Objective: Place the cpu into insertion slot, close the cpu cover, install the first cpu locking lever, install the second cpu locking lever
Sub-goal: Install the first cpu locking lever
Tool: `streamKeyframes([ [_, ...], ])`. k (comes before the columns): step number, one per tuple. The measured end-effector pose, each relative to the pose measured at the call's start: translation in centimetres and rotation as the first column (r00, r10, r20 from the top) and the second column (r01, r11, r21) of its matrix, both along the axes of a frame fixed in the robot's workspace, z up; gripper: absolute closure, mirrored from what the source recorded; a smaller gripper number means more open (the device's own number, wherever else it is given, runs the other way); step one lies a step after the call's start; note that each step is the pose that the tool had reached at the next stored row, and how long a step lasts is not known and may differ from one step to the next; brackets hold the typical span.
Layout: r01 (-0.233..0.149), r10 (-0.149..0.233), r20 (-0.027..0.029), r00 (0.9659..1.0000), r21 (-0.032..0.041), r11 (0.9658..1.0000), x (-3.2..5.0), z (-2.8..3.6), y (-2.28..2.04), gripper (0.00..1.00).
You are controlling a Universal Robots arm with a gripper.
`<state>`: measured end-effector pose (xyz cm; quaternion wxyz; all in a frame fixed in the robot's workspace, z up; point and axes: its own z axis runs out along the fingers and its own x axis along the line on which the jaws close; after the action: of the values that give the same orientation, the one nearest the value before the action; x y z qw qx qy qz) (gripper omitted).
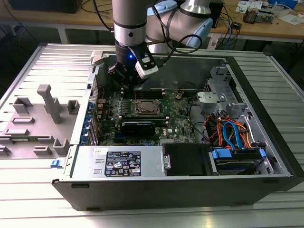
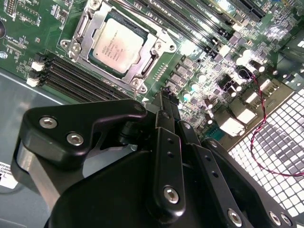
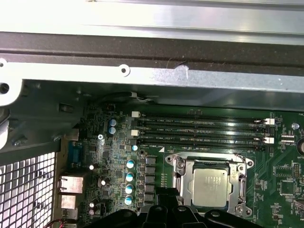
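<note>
**CPU seated in the socket, cover down, gripper hanging just off the board**

So here's where things stand. The cpu (image 2: pixel 117 43) is sitting flat in the insertion slot (image 2: pixel 93 56) on the green motherboard (image 2: pixel 28 33), silver top facing up. The cpu cover (image 2: pixel 151 59) is folded down over it, its grey metal frame running around the chip's edges with the chip showing through the window. You can see the same thing in the first wrist view: cpu (image 3: pixel 210 186) framed by the cpu cover (image 3: pixel 183 176), with the long black memory slots (image 3: pixel 199 129) at about 12 o'clock from the socket.

In the exterior view the arm comes down into the open computer case (image 1: pixel 266 142), and the gripper (image 1: pixel 127 81) hovers at roughly 11 o'clock from the cpu (image 1: pixel 145 107), not touching it. In the second wrist view the gripper (image 2: pixel 166 95) has its black fingers pressed together at the tip with nothing between them, so it's closed and empty, near the socket's rim but apart from it.

At the exterior view's left, a grey plastic tray (image 1: pixel 33 128) of fixtures sits beside the case.
</note>
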<state>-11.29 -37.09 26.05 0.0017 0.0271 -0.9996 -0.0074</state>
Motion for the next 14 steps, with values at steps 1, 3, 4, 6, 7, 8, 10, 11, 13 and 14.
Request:
streamKeyframes([
  [1,0.0,0.0,0.0001,1.0,0.0001,1.0,0.0,0.0,0.09,0.89],
  [3,0.0,0.0,0.0001,1.0,0.0001,1.0,0.0,-0.01,0.36,0.89],
  [4,0.0,0.0,0.0001,1.0,0.0002,1.0,0.0,-0.01,0.44,0.89],
  [6,0.0,0.0,0.0001,1.0,0.0001,1.0,0.0,0.0,0.72,0.89],
  [7,0.0,0.0,0.0,1.0,0.0,1.0,0.0,0.0,0.86,0.89],
  [8,0.0,0.0,0.0,1.0,0.0001,1.0,0.0,0.0,0.99,0.89],
  [10,0.0,0.0,0.0,1.0,0.0,1.0,0.0,0.0,1.26,0.89],
  [11,0.0,0.0,0.0,1.0,-0.0001,1.0,0.0,0.0,1.45,0.89],
  [13,-0.001,0.001,0.0002,1.0,-0.0002,1.0,0.0,-0.01,1.82,0.89],
  [14,-0.001,0.001,0.0002,1.0,-0.0001,1.0,0.0,-0.01,1.98,0.89],
])
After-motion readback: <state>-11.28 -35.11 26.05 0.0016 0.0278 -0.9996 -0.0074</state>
